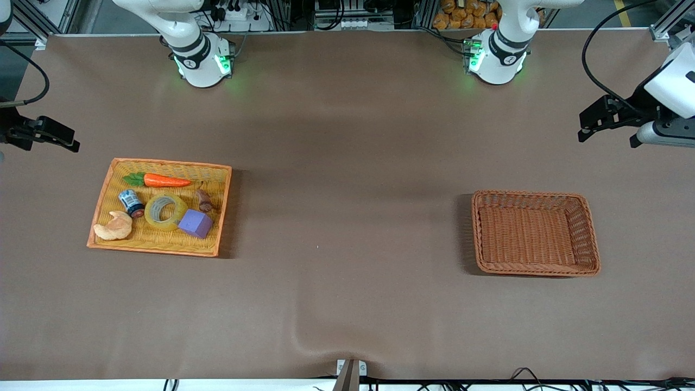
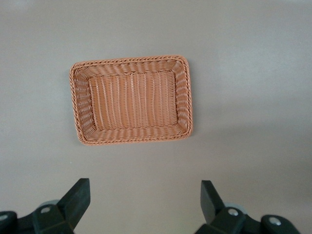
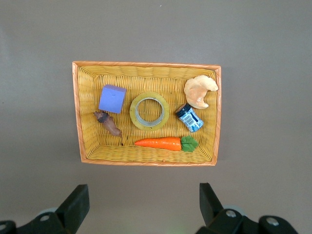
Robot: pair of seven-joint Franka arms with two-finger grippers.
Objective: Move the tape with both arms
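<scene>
The tape, a translucent yellow roll, lies flat in the middle of a yellow woven tray toward the right arm's end of the table. It also shows in the right wrist view, between a purple block and a small blue-labelled can. My right gripper is open and empty, up in the air beside the table's edge at that end; its wrist view shows the open fingers apart from the tray. My left gripper is open and empty, up over the left arm's end of the table.
In the tray with the tape lie a carrot, a blue-labelled can, a croissant, a purple block and a small brown piece. A brown wicker basket stands toward the left arm's end and shows in the left wrist view.
</scene>
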